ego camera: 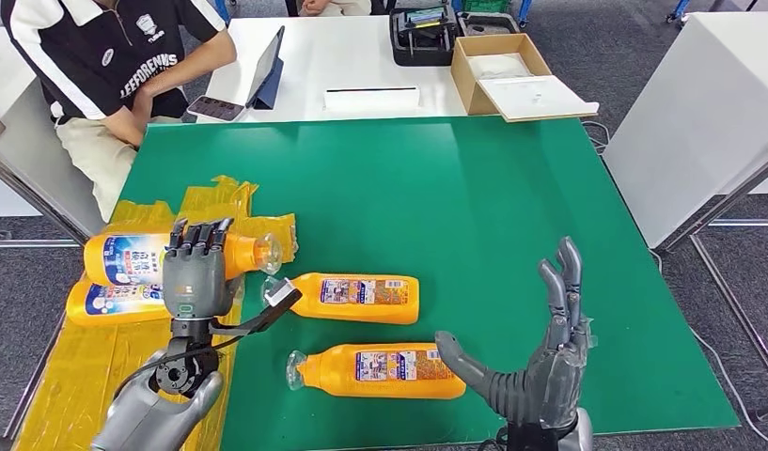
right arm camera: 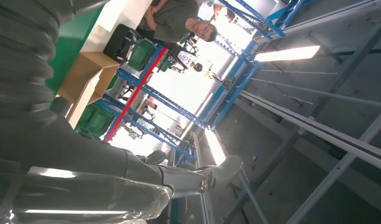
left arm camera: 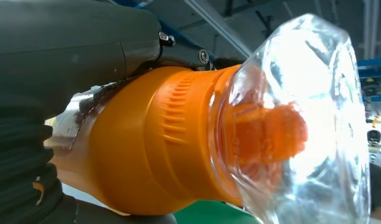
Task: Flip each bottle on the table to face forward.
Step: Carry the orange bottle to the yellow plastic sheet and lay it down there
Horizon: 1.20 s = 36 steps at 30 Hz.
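Yellow bags [ego camera: 220, 202] beneath held bottle [ego camera: 135, 256], second bottle [ego camera: 112, 303] seemingly touching.

Left hand [ego camera: 197, 272] hides held bottle's [ego camera: 135, 257] middle; bottle labels too small to read.

Four orange bottles are on or above the green counter: one [ego camera: 135, 258] by the left edge in the grip of the left hand [ego camera: 196, 272], a second [ego camera: 112, 303] lying just below it at the left edge, a third [ego camera: 356, 296] near the middle, and a fourth [ego camera: 384, 369] toward the near edge. Two robot hands are in view, the right hand [ego camera: 540, 371] raised with fingers spread near the near edge. Beyond the far edge there is one cardboard box [ego camera: 497, 70], one tablet [ego camera: 267, 70] and two people [ego camera: 107, 56].
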Available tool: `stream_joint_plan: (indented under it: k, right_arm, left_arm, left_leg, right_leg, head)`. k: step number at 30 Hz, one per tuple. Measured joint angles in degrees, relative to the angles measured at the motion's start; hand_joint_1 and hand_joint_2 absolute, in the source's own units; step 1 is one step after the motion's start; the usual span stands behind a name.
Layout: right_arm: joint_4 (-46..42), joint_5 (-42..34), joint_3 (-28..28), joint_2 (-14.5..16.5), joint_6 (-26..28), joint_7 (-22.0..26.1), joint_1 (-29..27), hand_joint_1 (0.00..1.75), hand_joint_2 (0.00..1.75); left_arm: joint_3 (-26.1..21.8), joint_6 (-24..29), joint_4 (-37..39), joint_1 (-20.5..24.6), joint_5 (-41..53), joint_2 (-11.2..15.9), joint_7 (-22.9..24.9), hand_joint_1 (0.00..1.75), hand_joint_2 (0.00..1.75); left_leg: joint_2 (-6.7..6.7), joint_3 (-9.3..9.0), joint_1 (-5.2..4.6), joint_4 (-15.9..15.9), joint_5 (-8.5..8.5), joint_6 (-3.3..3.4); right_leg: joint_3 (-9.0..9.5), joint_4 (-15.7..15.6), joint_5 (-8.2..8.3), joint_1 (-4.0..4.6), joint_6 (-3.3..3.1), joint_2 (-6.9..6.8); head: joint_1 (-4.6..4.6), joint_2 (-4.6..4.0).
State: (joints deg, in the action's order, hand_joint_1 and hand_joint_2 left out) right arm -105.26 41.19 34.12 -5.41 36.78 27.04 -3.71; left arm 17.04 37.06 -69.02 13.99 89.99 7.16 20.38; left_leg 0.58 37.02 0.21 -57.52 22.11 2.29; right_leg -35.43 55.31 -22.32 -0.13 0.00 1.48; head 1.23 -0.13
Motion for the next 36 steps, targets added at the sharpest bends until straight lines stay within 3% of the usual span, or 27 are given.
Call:
stream_joint_plan:
  k: [15,16,19,20,31,36]
  right_arm:
    - [0.2,0.5,0.0,0.3,-0.8,-0.1,0.3,0.0,1.75]
    - [0.3,0.6,0.0,0.5,-1.3,-0.2,0.6,0.0,1.75]
    - [1.1,0.1,0.0,0.6,-2.2,0.0,1.6,0.0,1.75]
    - [1.5,-0.1,0.0,0.5,-2.1,0.1,1.8,0.0,1.75]
    - [3.7,0.5,0.0,0.1,-1.6,-1.8,4.0,0.0,1.75]
    - [4.0,4.2,-0.1,-0.4,-2.3,-5.3,4.7,0.0,1.75]
  left_arm:
    - [1.5,-0.6,4.5,2.7,0.0,0.6,-1.6,1.75,1.75]
    - [1.5,-0.6,5.7,3.4,0.0,0.5,-2.7,1.58,1.75]
    - [1.0,-0.5,9.4,5.6,0.0,-0.2,-5.4,0.27,1.75]
    - [0.4,-0.4,9.9,5.9,0.0,-0.6,-6.1,0.0,1.75]
    - [-8.9,0.7,12.6,8.1,-2.6,-5.2,-15.2,0.0,1.75]
    - [-10.9,0.2,13.2,8.6,-6.7,-7.0,-18.6,0.0,1.75]
  left_leg:
    - [0.0,0.01,0.0,0.0,0.01,0.0]
    - [0.0,0.01,0.0,0.0,0.01,0.0]
    - [-0.01,0.0,0.0,0.0,-0.01,-0.01]
    - [-0.01,0.01,0.0,0.0,-0.01,-0.01]
    - [-0.01,0.01,0.0,0.0,-0.01,-0.01]
    - [-0.01,0.01,0.0,0.0,-0.01,0.0]
  right_leg:
    - [-0.02,0.0,-0.01,0.0,0.0,0.0]
    - [-0.02,0.0,0.0,0.0,-0.01,0.0]
    - [-0.02,0.0,0.01,0.0,-0.01,0.0]
    - [-0.02,0.0,0.02,0.0,-0.01,0.0]
    - [-0.01,0.0,0.02,-0.01,-0.01,0.0]
    - [-0.01,0.0,0.02,-0.01,-0.01,0.0]
  head:
    - [0.0,0.0]
    - [0.01,0.0]
    - [0.01,0.0]
    - [0.0,0.0]
    - [0.0,0.0]
    - [0.0,0.0]
